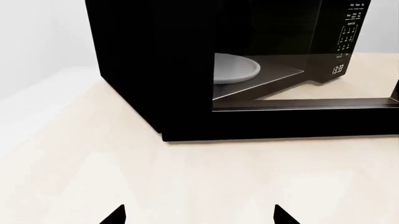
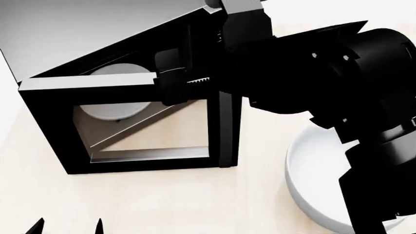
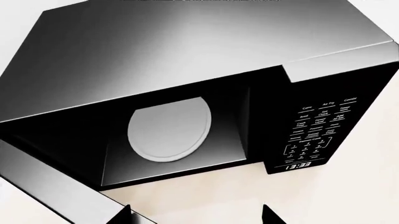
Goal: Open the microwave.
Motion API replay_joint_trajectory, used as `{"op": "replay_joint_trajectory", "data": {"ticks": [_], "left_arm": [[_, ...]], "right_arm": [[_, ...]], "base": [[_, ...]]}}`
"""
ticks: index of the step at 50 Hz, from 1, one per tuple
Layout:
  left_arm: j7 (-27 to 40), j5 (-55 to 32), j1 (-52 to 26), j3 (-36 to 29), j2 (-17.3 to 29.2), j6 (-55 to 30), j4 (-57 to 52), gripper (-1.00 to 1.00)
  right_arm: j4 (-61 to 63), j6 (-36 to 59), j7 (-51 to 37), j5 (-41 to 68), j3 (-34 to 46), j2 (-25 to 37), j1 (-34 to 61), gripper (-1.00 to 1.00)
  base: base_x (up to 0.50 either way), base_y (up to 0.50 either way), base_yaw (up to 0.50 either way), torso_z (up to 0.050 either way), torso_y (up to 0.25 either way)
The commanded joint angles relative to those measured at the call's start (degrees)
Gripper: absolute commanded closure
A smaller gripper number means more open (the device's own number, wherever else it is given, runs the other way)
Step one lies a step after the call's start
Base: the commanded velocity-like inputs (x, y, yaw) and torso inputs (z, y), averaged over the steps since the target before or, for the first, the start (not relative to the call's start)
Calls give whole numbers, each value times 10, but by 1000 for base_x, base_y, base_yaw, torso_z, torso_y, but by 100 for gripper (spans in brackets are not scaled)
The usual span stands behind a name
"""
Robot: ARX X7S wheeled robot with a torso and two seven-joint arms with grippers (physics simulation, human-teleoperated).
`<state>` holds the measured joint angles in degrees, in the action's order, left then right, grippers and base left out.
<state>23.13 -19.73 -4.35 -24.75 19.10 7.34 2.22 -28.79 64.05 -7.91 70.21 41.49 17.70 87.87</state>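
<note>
Black and boxy, the microwave (image 2: 130,97) is sitting on the tabletop (image 2: 162,204) with its door (image 2: 146,124) partly open, the right fingers (image 2: 179,83) open at the door's top edge. Opening looks only partly done; pushing the door wider is remaining. Left fingers (image 1: 199,215) are hanging apart. Inside, a white plate (image 3: 168,129) is resting.

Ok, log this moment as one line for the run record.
microwave: door partly open | turntable plate: visible inside | right hand: at door's top edge, fingers open | left hand: open, empty | white bowl: on table
</note>
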Motion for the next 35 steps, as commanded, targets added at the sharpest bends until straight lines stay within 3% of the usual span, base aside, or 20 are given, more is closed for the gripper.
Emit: {"op": "replay_joint_trajectory", "data": {"ticks": [1, 35], "left_arm": [[-5, -12, 1, -3, 0, -1, 2, -100], [-3, -14, 0, -6, 3, -1, 1, -100]], "right_arm": [[17, 4, -10, 22, 7, -1, -28, -100], [128, 13, -74, 101, -30, 19, -104, -100]], "base": [[0, 0, 0, 0, 0], [0, 0, 1, -1, -3]]}}
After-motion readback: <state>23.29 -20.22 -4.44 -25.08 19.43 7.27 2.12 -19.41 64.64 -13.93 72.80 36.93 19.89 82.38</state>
